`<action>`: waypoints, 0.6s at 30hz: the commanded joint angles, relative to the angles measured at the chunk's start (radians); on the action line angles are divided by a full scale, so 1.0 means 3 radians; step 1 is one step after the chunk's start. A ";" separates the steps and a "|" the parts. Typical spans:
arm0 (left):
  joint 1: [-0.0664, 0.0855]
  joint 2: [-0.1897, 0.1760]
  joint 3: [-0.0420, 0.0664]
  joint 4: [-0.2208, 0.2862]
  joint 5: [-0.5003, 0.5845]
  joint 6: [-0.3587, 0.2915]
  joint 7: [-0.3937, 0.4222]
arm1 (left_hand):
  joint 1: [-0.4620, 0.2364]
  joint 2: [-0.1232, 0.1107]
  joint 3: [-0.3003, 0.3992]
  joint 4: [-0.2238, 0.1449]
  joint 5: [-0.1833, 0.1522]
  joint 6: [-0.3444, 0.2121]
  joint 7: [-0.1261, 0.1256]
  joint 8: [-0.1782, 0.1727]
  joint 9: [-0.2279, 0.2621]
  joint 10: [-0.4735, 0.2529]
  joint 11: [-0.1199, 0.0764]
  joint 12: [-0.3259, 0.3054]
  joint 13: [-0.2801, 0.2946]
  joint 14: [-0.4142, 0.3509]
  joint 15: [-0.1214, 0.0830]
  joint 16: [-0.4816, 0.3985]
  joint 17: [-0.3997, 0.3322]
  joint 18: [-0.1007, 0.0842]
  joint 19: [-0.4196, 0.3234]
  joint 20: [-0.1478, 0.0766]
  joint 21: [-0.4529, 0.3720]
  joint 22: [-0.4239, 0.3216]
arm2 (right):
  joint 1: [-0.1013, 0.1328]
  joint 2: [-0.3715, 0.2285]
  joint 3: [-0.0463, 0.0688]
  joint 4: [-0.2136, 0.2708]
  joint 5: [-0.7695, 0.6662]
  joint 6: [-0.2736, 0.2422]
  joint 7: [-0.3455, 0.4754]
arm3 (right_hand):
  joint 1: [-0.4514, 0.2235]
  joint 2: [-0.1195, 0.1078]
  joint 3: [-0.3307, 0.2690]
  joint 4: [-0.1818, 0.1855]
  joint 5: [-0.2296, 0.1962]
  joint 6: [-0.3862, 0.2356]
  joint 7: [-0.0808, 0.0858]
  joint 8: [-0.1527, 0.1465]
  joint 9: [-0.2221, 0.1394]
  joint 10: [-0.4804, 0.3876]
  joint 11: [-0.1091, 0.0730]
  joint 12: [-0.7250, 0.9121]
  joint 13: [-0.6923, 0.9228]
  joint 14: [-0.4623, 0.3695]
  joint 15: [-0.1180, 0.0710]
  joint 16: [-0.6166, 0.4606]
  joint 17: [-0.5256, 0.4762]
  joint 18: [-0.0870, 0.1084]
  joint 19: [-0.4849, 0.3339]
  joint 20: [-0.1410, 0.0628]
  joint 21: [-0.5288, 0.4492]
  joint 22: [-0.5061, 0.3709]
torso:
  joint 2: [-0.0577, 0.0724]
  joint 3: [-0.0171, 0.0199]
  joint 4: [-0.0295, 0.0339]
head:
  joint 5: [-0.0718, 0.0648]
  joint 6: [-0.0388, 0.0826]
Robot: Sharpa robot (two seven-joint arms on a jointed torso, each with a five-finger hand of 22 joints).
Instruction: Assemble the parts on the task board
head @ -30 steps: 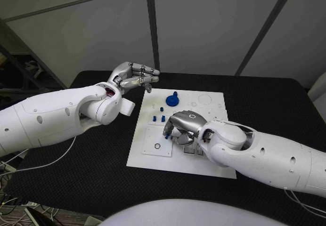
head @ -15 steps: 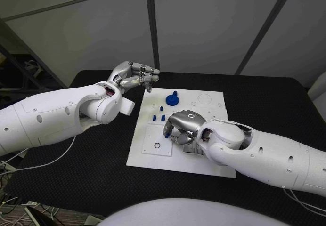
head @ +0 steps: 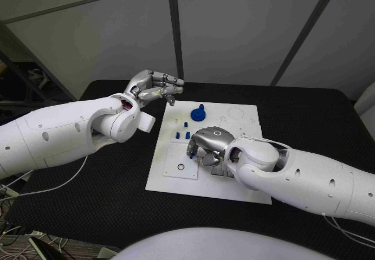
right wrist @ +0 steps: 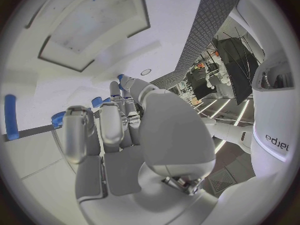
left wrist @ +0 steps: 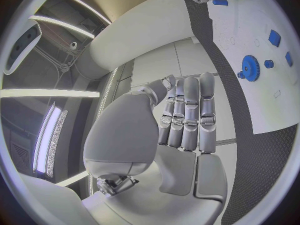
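Observation:
The white task board [head: 173, 181] lies mid-table. My right hand [head: 209, 145] hovers low over its middle and pinches a small blue part [head: 192, 152] at its fingertips; in the right wrist view the same blue part [right wrist: 120, 77] shows at the tips, above the board [right wrist: 75, 15]. A blue gear [head: 198, 114] stands at the board's far side, with small blue pegs [head: 183, 135] just before it. My left hand [head: 156, 86] hangs raised off the board's far left corner and holds nothing; its fingers [left wrist: 187, 110] lie straight side by side. The gear [left wrist: 250, 65] is seen past them.
Black table surface [head: 94, 189] surrounds the board. A recessed panel with a ring hole [head: 180, 168] occupies the board's near left. Grey slots [head: 221, 173] sit under my right forearm. Another long blue piece [right wrist: 9, 116] lies on the board beside my right hand.
My right hand has crept a little toward the board's far left, carrying the small blue part with it. The left hand has stayed still.

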State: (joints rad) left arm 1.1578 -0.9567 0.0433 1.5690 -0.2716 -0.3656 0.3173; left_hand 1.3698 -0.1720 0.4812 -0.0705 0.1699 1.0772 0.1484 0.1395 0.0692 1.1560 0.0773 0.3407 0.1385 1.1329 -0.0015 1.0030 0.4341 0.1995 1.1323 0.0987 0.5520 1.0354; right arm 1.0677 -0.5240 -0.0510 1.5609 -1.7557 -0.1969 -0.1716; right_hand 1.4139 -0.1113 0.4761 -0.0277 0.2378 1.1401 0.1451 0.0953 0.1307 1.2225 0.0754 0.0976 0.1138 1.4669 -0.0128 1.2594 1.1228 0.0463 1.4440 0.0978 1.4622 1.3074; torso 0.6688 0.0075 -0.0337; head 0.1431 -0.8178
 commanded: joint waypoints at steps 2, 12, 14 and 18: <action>0.0005 0.0005 0.0003 0.0005 0.0007 0.0049 0.0012 | -0.0008 0.0022 -0.0017 0.0005 0.0004 -0.0009 0.0006 0.0017 -0.0004 -0.0030 -0.0003 0.0013 0.0003 0.0006 0.0013 -0.0010 -0.0004 -0.0061 -0.0009 0.0006 -0.0021 -0.0005 | -0.0003 0.0001 -0.0007 -0.0014 -0.0036 0.0123 -0.0037 | -0.0072 -0.0029 -0.0033 0.0009 0.0041 -0.0129 0.0041 -0.0078 -0.0019 -0.0154 0.0044 -0.0085 -0.0036 0.0080 0.0055 -0.0041 -0.0058 0.0013 -0.0079 0.0030 -0.0070 0.0254 | 0.0000 0.0001 -0.0001 | -0.0002 -0.0002; 0.0005 0.0005 0.0003 0.0004 0.0007 0.0063 0.0006 | -0.0009 0.0024 -0.0020 0.0004 0.0003 -0.0014 0.0006 0.0018 -0.0004 -0.0045 -0.0001 0.0015 0.0004 0.0000 0.0015 -0.0013 -0.0005 -0.0061 -0.0013 0.0008 -0.0026 -0.0007 | -0.0003 0.0001 -0.0009 0.0000 -0.0037 0.0070 0.0016 | -0.0114 -0.0100 -0.0051 0.0009 0.0034 -0.0289 0.0062 -0.0103 -0.0066 -0.0451 0.0108 -0.0102 -0.0099 0.0013 0.0109 -0.0176 -0.0255 0.0079 -0.0291 0.0089 -0.0255 0.0009 | -0.0002 0.0002 0.0000 | 0.0002 -0.0004; 0.0005 0.0004 0.0003 0.0004 0.0007 0.0065 0.0005 | -0.0009 0.0024 -0.0020 0.0004 0.0003 -0.0014 0.0006 0.0018 -0.0004 -0.0045 -0.0001 0.0015 0.0004 0.0000 0.0015 -0.0013 -0.0005 -0.0061 -0.0013 0.0008 -0.0026 -0.0007 | -0.0003 -0.0004 -0.0009 0.0005 -0.0037 0.0040 0.0021 | -0.0115 -0.0105 -0.0054 0.0007 0.0035 -0.0302 0.0065 -0.0102 -0.0071 -0.0495 0.0114 -0.0098 -0.0108 0.0003 0.0114 -0.0192 -0.0279 0.0086 -0.0314 0.0094 -0.0276 -0.0018 | -0.0002 0.0002 0.0000 | 0.0002 -0.0004; 0.0005 0.0004 0.0003 0.0003 0.0007 0.0070 0.0004 | -0.0009 0.0024 -0.0021 0.0004 0.0003 -0.0015 0.0006 0.0018 -0.0004 -0.0049 0.0000 0.0015 0.0004 -0.0001 0.0015 -0.0014 -0.0006 -0.0061 -0.0014 0.0009 -0.0027 -0.0008 | -0.0003 -0.0029 -0.0009 0.0027 -0.0037 -0.0040 0.0033 | -0.0117 -0.0121 -0.0066 0.0000 0.0033 -0.0351 0.0069 -0.0107 -0.0089 -0.0588 0.0128 -0.0086 -0.0124 -0.0029 0.0125 -0.0253 -0.0367 0.0108 -0.0384 0.0106 -0.0341 -0.0101 | -0.0001 0.0003 -0.0002 | 0.0006 0.0001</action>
State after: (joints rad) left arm 1.1579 -0.9562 0.0433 1.5691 -0.2715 -0.3578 0.3158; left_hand 1.3698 -0.1721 0.4813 -0.0705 0.1699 1.0773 0.1484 0.1395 0.0693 1.1490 0.0773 0.3407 0.1383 1.1328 -0.0015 1.0030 0.4332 0.1996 1.1323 0.0986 0.5481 1.0346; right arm 1.0658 -0.5295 -0.0536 1.5641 -1.7609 -0.1850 -0.1713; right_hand 1.3777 -0.1380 0.4627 -0.0280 0.2469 1.0425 0.1647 0.0658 0.1053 1.0531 0.1131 0.0690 0.0778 1.4632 0.0198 1.1881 1.0189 0.0625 1.3368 0.1297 1.3655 1.2825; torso 0.6685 0.0080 -0.0337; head 0.1445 -0.8180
